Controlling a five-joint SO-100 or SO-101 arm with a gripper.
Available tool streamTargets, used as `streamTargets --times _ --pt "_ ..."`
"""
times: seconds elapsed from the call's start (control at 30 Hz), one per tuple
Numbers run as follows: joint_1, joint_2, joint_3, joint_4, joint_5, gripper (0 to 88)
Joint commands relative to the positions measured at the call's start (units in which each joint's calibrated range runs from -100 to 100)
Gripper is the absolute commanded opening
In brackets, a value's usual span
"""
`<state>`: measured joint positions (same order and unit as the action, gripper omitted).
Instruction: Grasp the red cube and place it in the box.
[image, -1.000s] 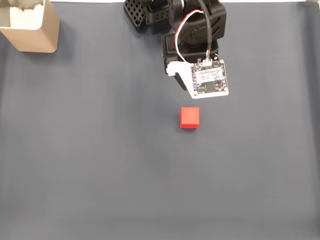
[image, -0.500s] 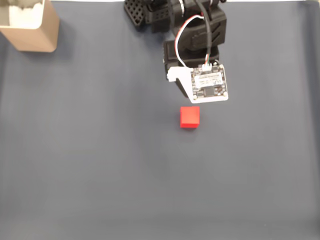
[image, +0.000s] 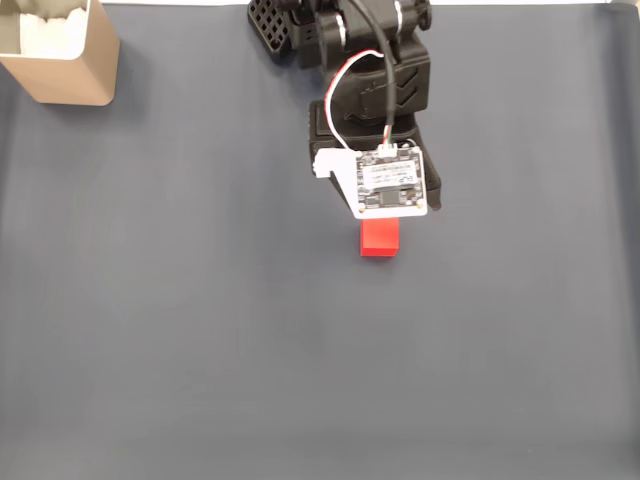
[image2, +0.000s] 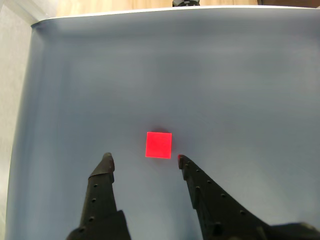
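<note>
Above the red cube (image2: 158, 144) the jaws (image2: 144, 160), spread apart, have swung in closer over the last second (box (image: 62, 62) far off), so grasping looks imminent.

Desk (image: 180, 330) was covered by a dark grey mat. In the fixed view, red cube (image: 379, 241) lay near centre; box (image: 62, 52) stood at 10 o'clock, well apart.

A dark grey-blue mat (image: 180, 330) covered the desk in the fixed view. In the wrist view its far edge curled up pale, with light wood (image2: 100, 6) beyond it.
</note>
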<state>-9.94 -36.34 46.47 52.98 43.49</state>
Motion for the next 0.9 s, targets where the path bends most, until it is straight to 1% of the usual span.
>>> streamTargets --times 0.0,0.27,0.87 --pt "1.28 -1.78 0.06 -1.75 0.49 31.1" --pt "1.49 -0.83 2.89 -5.03 1.27 33.8" --pt "1.28 1.25 8.45 -11.18 2.64 34.5"
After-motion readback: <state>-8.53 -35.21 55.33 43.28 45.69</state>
